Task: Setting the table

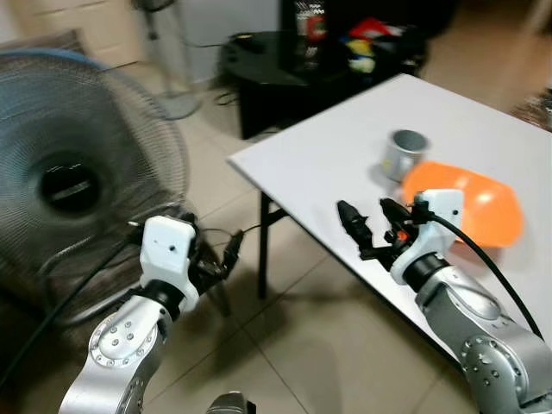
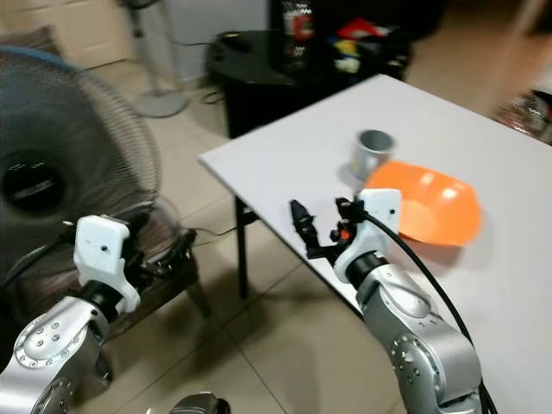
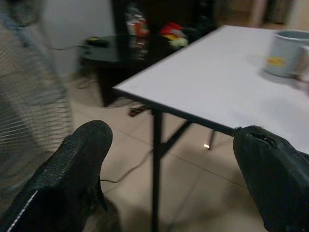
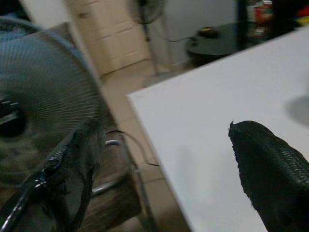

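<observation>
A white table [image 1: 345, 155] fills the right half of the head views. On it stand a grey mug [image 1: 405, 153] and, just beside it on the near side, an orange bowl [image 1: 470, 207]. My right gripper [image 1: 373, 221] hovers open over the table's near edge, a short way left of the bowl, with nothing between its fingers. My left gripper [image 1: 220, 257] is open and empty, held high over the floor left of the table's corner. In the left wrist view the mug [image 3: 288, 53] stands far across the tabletop.
A large floor fan [image 1: 69, 181] stands close at the left, beside my left arm. A black low table [image 1: 276, 69] with bottles and coloured items sits behind the white table's corner. A black table leg [image 1: 263, 250] drops to the tiled floor [image 1: 285, 345].
</observation>
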Robot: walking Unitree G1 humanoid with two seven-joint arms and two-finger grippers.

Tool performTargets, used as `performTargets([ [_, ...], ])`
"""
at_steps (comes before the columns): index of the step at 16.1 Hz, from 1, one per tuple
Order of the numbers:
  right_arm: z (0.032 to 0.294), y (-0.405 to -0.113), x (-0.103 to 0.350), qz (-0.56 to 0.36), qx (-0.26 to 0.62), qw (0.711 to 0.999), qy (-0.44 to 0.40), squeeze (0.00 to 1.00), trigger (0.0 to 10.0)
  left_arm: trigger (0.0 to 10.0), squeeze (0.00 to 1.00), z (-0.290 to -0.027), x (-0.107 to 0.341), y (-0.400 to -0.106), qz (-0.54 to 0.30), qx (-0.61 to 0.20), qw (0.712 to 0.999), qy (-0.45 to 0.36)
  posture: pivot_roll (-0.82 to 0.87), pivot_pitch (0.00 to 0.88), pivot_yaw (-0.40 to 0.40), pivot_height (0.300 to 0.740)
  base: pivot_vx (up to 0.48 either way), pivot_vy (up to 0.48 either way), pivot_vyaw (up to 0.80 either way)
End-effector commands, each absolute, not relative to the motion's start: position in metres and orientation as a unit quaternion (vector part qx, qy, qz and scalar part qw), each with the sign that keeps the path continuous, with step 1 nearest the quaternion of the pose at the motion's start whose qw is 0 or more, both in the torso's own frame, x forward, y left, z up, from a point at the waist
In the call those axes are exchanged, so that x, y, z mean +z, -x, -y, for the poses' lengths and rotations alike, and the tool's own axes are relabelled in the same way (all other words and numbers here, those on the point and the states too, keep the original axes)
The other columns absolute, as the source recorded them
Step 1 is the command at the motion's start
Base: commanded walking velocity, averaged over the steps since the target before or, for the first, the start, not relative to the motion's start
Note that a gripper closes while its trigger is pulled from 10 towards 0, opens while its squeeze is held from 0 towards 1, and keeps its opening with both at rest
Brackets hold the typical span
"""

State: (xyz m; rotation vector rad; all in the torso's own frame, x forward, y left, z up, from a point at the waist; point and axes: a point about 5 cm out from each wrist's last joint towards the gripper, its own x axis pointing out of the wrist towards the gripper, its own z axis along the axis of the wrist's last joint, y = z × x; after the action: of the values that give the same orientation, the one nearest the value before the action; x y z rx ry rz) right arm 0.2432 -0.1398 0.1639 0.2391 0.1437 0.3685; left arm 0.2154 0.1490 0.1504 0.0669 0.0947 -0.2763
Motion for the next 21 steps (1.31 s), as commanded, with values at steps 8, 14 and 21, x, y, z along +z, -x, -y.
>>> performTargets([
  [8,0.139,-0.241,0.152,-0.083,0.181,0.973,-0.114,1.0,10.0,10.0,0.0,-0.147,0.15,-0.216,-0.054,-0.134,0.988,-0.05,0.09,0.0,0.037,0.74,0.0,0.0,0.8],
  [14,0.14,-0.241,0.148,-0.083,0.185,0.973,-0.113,1.0,10.0,10.0,0.0,-0.148,0.148,-0.217,-0.061,-0.167,0.982,-0.062,0.08,0.0,0.045,0.74,0.0,0.0,0.8],
  [21,0.145,-0.245,0.149,-0.085,0.242,0.962,-0.092,1.0,10.0,10.0,0.0,-0.142,0.151,-0.197,-0.082,-0.313,0.945,-0.039,0.09,0.0,0.037,0.74,0.0,0.0,0.8],
])
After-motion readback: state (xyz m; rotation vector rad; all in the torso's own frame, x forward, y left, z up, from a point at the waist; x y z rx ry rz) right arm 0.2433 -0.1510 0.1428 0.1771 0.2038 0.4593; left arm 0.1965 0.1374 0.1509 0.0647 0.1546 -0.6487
